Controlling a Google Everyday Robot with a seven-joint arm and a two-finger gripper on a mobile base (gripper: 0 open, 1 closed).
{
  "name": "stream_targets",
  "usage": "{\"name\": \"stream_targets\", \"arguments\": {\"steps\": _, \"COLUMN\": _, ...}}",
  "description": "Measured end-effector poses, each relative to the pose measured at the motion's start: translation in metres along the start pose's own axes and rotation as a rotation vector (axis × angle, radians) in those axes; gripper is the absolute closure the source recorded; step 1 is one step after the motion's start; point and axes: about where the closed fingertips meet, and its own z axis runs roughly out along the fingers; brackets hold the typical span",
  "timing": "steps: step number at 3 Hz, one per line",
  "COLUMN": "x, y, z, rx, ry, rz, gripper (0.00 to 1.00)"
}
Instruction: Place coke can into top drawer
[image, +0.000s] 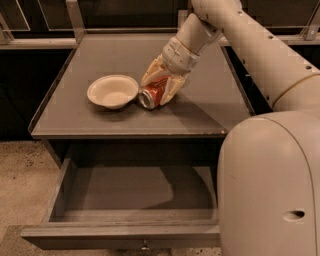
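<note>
The coke can (152, 93) lies on its side on the grey tabletop (120, 55), its silver end touching the cream bowl. My gripper (156, 92) reaches down from the upper right and straddles the can, one cream finger (151, 70) behind it and the other in front. The fingers are still closing on the can's sides, and the can still rests on the tabletop. The top drawer (120, 234) is pulled out below the tabletop's front edge; its inside is bare and its small knob (145, 245) shows at the bottom.
A cream bowl (112, 91) sits on the tabletop just left of the can. My arm's large white body (270, 185) fills the lower right and hides the drawer's right end. Speckled floor lies at the left.
</note>
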Motion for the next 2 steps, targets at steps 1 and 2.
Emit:
{"name": "stream_targets", "arguments": {"steps": 1, "x": 0.0, "y": 0.0, "z": 0.0, "rx": 0.0, "ry": 0.0, "rz": 0.0, "gripper": 0.71}}
{"name": "stream_targets", "arguments": {"steps": 2, "x": 0.0, "y": 0.0, "z": 0.0, "rx": 0.0, "ry": 0.0, "rz": 0.0, "gripper": 0.95}}
